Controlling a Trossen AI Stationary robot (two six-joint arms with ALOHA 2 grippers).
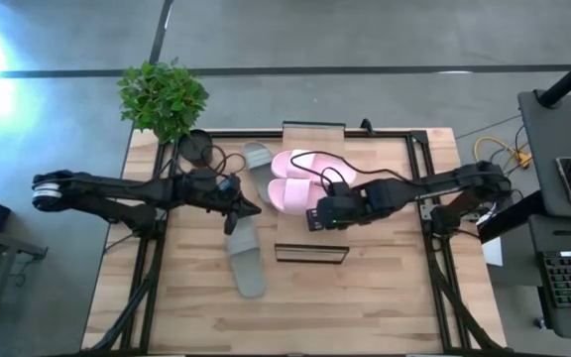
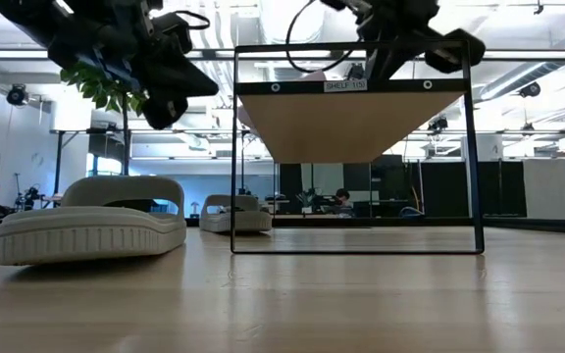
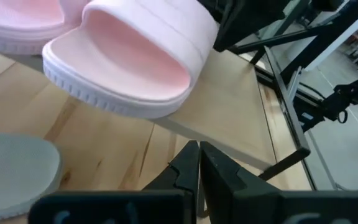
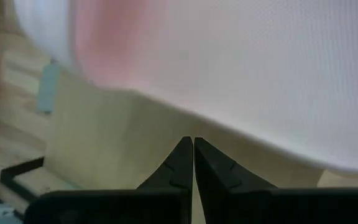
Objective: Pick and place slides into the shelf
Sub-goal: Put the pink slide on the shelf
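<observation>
Two pale pink slides (image 1: 298, 178) lie side by side, soles down, on the shelf's (image 1: 313, 132) light wood top; my left wrist view shows both slides (image 3: 129, 62) on the plank (image 3: 229, 118). One grey-green slide (image 1: 247, 260) rests sole down on the table near the shelf's left, large in the low view (image 2: 91, 221). The other grey-green slide (image 1: 258, 159) lies farther back (image 2: 235, 214). My left gripper (image 1: 253, 209) hovers shut and empty just left of the pink slides. My right gripper (image 1: 311, 217) is shut at their near edge, a strip of plank (image 4: 104, 130) showing between it and the slide (image 4: 229, 74).
A potted plant (image 1: 164, 96) and a round black object (image 1: 196, 149) stand at the table's far left corner. The shelf's dark frame (image 2: 356, 167) rises from the table's middle (image 1: 310, 254). Bare tabletop (image 1: 385, 297) stretches along the near side.
</observation>
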